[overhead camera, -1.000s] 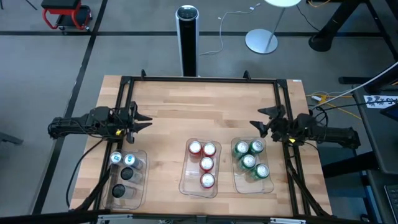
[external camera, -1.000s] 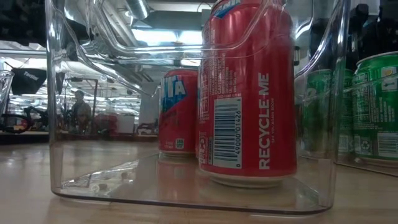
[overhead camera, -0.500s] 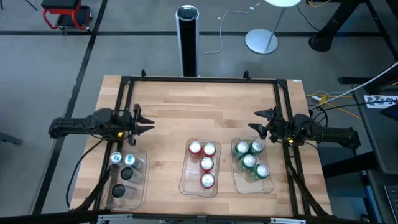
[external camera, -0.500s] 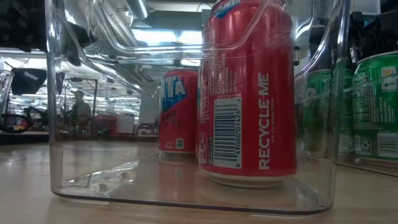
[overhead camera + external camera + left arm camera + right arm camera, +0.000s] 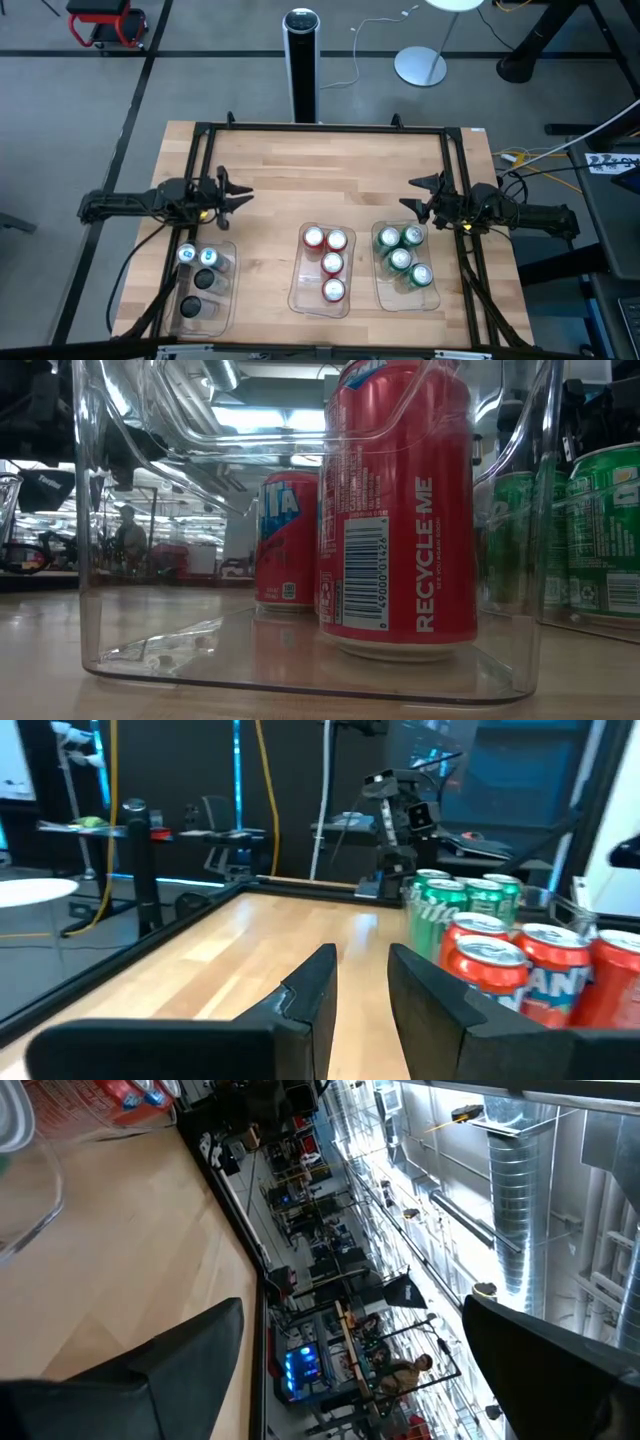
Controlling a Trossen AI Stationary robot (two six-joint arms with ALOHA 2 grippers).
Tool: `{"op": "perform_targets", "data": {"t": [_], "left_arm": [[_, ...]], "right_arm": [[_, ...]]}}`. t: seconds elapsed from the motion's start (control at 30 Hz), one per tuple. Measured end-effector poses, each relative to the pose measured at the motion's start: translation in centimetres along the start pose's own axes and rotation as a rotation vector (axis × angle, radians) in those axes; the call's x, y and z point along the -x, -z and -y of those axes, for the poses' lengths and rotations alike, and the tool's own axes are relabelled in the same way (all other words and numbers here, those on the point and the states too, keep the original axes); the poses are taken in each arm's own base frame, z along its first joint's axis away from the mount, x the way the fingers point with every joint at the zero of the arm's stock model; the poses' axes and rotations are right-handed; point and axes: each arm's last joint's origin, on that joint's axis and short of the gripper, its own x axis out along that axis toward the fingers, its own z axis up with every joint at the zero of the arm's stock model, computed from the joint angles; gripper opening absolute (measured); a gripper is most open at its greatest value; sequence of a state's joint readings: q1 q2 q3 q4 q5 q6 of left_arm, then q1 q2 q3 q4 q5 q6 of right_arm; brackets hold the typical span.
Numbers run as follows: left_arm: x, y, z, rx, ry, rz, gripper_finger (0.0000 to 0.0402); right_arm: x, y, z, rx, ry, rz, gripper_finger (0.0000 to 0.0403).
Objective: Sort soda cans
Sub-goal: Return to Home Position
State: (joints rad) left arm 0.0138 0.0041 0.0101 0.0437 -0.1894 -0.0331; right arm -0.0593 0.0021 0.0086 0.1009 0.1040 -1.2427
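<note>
Left tool hangs empty over the left side of the counter, just beyond the far end of the left clear tray, fingers parted with a modest gap. Right tool hangs empty over the right side, just beyond the far end of the right clear tray, fingers spread wide. Both tools point inward toward the counter centre.

Step in hand, as judged: retraction of both arms to rest. Sorting appears complete.
- Two blue-marked cans and two dark-topped cans stand in the left clear tray.
- Four red cans stand in the middle clear tray.
- Four green cans stand in the right clear tray.

No can lies loose on the counter.

Next move, as judged: draw each arm back toward its own side, clear of the tray walls. No grasp is required.

Orientation: every can stands upright, long axis vertical. In the low view the nearest red can sits flat on the tray floor with its label lettering running up its height.
</note>
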Motion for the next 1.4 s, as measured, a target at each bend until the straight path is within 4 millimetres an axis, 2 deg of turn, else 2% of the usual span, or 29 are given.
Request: {"op": "perform_targets", "data": {"t": [0.23, 1.4], "left_arm": [[-0.04, 0.00, -0.39, -0.021, -0.052, 0.001, 0.0084], [-0.04, 0.02, -0.38, -0.023, -0.051, 0.000, 0.0084]], "right_arm": [[0.00, 0.00, -0.01, 0.000, 0.000, 0.000, 0.0376], [0.00, 0.01, -0.03, 0.000, -0.001, 0.000, 0.0376]]}}
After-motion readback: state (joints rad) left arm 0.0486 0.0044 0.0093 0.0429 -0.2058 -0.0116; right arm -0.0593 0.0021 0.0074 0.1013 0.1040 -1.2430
